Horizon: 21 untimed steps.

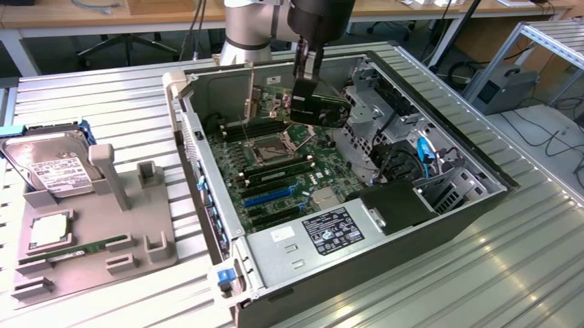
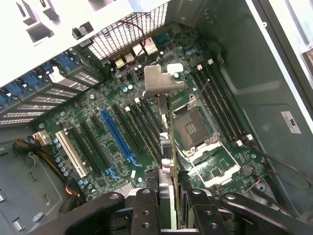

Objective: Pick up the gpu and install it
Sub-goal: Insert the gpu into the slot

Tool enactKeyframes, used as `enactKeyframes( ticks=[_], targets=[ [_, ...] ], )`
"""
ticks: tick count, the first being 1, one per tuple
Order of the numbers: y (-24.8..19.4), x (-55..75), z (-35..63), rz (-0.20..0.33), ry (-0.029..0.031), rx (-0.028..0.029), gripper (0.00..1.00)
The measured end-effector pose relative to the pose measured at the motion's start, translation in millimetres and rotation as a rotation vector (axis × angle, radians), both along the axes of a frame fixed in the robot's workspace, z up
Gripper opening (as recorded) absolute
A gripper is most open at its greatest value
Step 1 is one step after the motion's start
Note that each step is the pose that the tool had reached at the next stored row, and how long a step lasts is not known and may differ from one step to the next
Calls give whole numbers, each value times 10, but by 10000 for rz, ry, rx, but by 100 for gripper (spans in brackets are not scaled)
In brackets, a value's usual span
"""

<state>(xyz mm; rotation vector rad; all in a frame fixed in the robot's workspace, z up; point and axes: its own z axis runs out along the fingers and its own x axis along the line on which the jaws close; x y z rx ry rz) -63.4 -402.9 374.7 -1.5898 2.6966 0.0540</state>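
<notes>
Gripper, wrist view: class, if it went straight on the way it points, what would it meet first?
Probably the motherboard, by way of the gpu that the gripper grips: the card leads, over the strip between the black expansion slots and the CPU socket. Exact depth is unclear.

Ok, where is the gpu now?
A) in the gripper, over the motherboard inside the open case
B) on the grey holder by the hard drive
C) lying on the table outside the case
A: the gripper clamps the gpu above the motherboard, inside the case.
</notes>
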Motion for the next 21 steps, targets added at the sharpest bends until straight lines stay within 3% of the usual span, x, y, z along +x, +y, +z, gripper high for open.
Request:
enactKeyframes(
  ticks=[21],
  targets=[
    [0,0,-6,527,0,1,28]
  ],
)
